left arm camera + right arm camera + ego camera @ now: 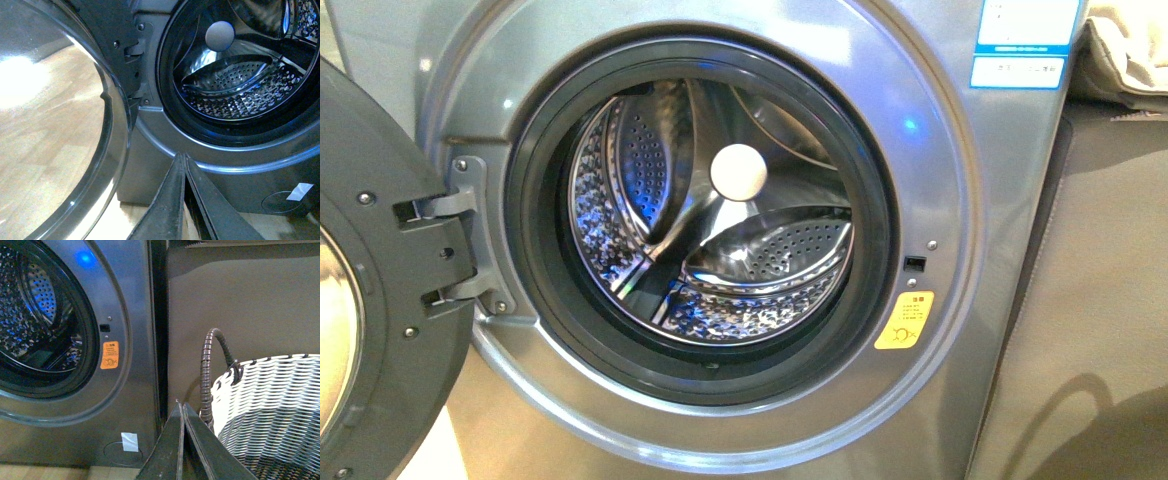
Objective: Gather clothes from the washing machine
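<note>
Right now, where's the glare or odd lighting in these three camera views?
Front view: blue-tinted reflections sparkle on the drum, and a blue glint on the washing machine face. Left wrist view: the door glass is washed out by a bright white reflection. Right wrist view: a blue glow at the washer's top; the basket evenly lit.

Door [360, 300] left of drum [720, 220] — basket [270, 410] (woven) right.

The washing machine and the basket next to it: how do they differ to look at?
The washing machine is smooth grey metal; the basket is woven in pale strips. The machine has a round opening in its front, with its door swung open to the side and a shiny perforated drum inside; the basket is open at the top and has a dark wrapped handle. No clothes show in the visible part of either.
</note>
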